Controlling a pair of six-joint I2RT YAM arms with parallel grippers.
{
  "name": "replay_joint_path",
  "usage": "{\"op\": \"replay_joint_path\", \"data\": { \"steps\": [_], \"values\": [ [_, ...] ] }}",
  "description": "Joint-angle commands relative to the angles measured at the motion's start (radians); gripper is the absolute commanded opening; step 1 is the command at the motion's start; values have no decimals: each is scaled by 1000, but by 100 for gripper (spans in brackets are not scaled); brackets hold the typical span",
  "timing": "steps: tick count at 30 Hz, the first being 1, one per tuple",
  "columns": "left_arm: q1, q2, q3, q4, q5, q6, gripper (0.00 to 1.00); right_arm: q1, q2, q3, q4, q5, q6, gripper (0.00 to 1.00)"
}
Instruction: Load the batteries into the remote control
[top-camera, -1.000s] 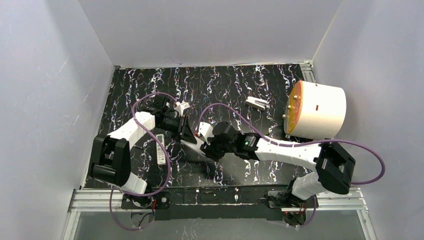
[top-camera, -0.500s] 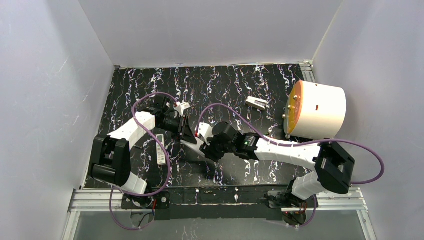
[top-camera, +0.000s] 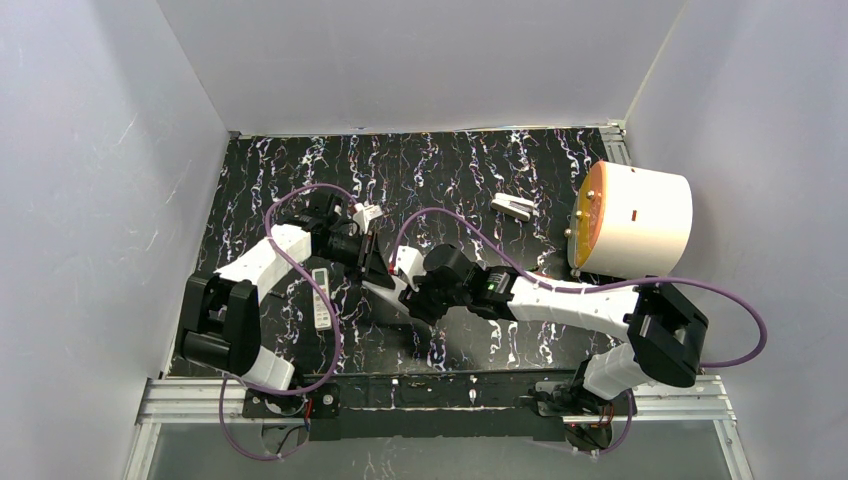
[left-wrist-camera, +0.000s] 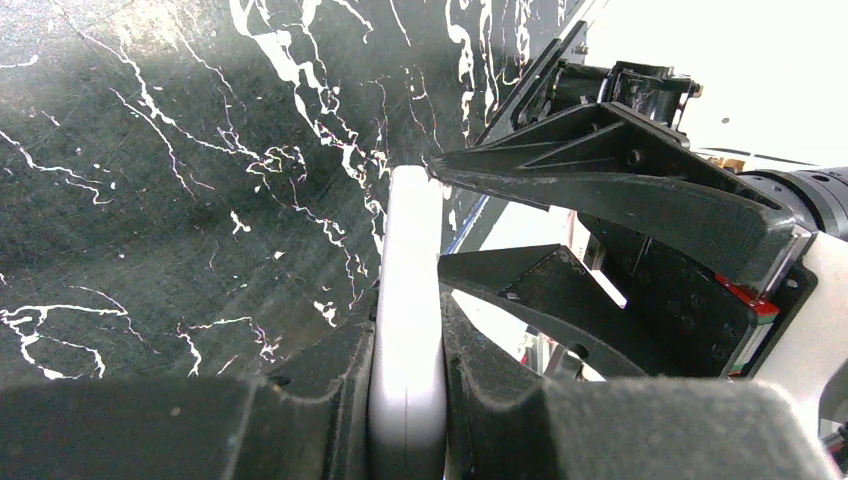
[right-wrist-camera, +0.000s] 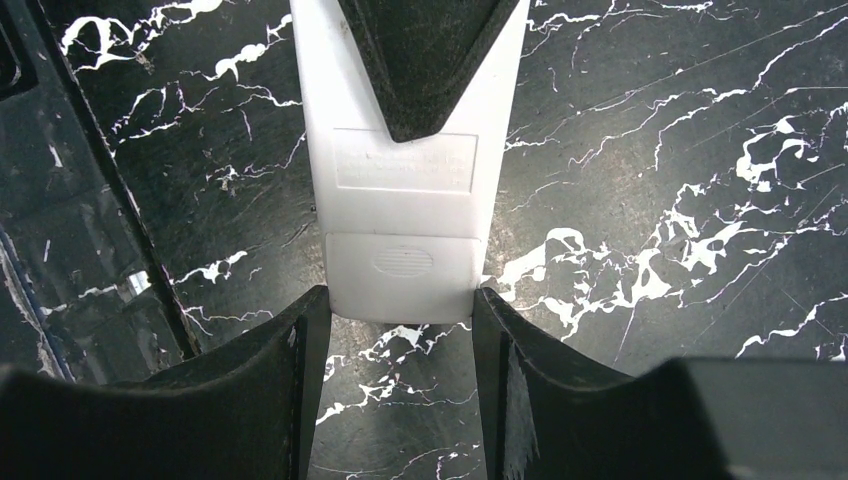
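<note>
The white remote (right-wrist-camera: 403, 200) ran lengthwise straight ahead of the right end effector (right-wrist-camera: 400, 305), which pinched its lidded end; the left end effector (left-wrist-camera: 408, 320) clamped it farther along.

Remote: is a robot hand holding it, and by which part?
Both grippers hold the remote. The right gripper clamps the side edges at its battery-cover end; the left gripper pinches its flat faces farther along.
</note>
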Motion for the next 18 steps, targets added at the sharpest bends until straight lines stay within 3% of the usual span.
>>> {"op": "replay_joint_path", "data": {
  "steps": [1,18],
  "values": [
    [-28,-53,-10,-20,97,6,0,6,-5,10,70,36,-1,41],
    [-41,-82,6,9,204,-17,0,6,1,19,63,42,11,47]
  ]
}}
